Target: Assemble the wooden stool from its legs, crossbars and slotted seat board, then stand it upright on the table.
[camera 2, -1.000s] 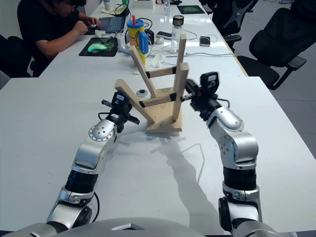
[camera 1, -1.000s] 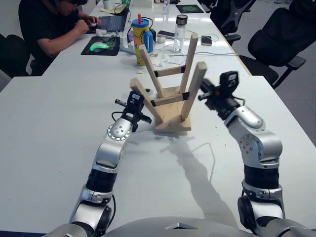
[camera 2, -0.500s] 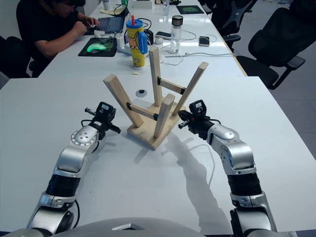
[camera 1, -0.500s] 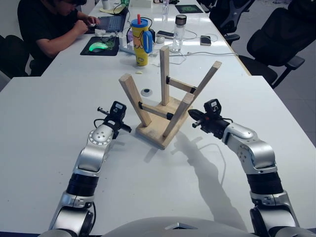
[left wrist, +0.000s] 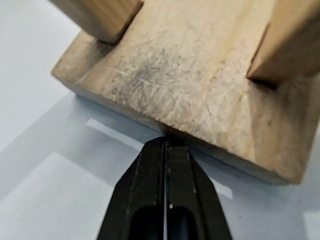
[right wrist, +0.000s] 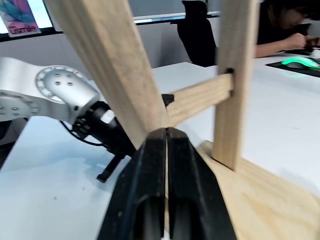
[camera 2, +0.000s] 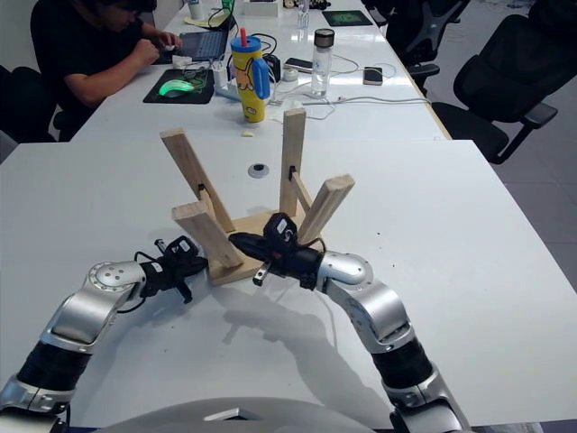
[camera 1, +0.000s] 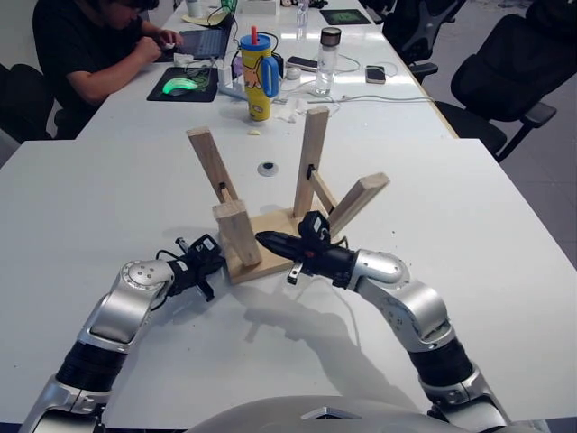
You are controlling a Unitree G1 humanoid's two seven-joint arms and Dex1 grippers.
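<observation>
The wooden stool (camera 1: 275, 225) lies upside down on the white table (camera 1: 469, 225), seat board flat and all legs pointing up, joined by crossbars. My left gripper (camera 1: 216, 262) is low on the table at the board's near left corner. It is shut, and its tip (left wrist: 165, 142) touches the edge of the seat board (left wrist: 200, 90). My right gripper (camera 1: 263, 239) is shut too and lies over the board's near edge. Its tip (right wrist: 166, 131) rests against the near leg (right wrist: 115, 60), under a crossbar (right wrist: 200, 97).
Beyond the stool are a small round disc (camera 1: 267, 168), a yellow tumbler (camera 1: 257, 68), a bottle (camera 1: 326, 50) and cables. A person works at a laptop (camera 1: 203, 41) at the far left. Office chairs (camera 1: 514, 72) stand off the right edge.
The stool has turned clockwise, still lying flat on its seat board. Both arms have dropped and drawn nearer, and the right gripper has swung left to the near leg.
</observation>
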